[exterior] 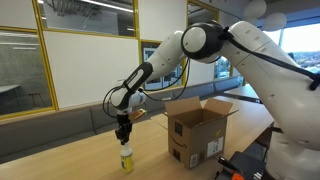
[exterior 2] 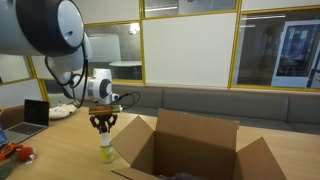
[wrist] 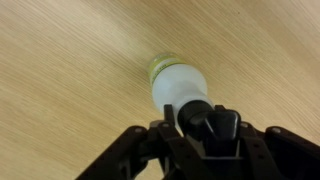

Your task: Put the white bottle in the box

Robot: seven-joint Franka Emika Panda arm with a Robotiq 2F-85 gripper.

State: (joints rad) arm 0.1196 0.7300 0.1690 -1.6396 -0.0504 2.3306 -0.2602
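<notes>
The white bottle (exterior: 126,159) stands on the wooden table, left of the box (exterior: 198,133) in an exterior view. It also shows in the other exterior view (exterior 2: 106,152), next to the box's open flaps (exterior 2: 190,148). My gripper (exterior: 124,135) (exterior 2: 103,128) hangs straight down over the bottle. In the wrist view the pale bottle body (wrist: 178,84) points away from the camera. Its black sprayer head sits between my dark fingers (wrist: 200,125), which look closed against it. The bottle's base seems to rest on the table.
A laptop (exterior 2: 35,113) and small objects (exterior 2: 12,152) lie at the table's left end in an exterior view. A grey bench and glass partitions run behind the table. Black equipment (exterior: 243,165) sits near the box's front corner.
</notes>
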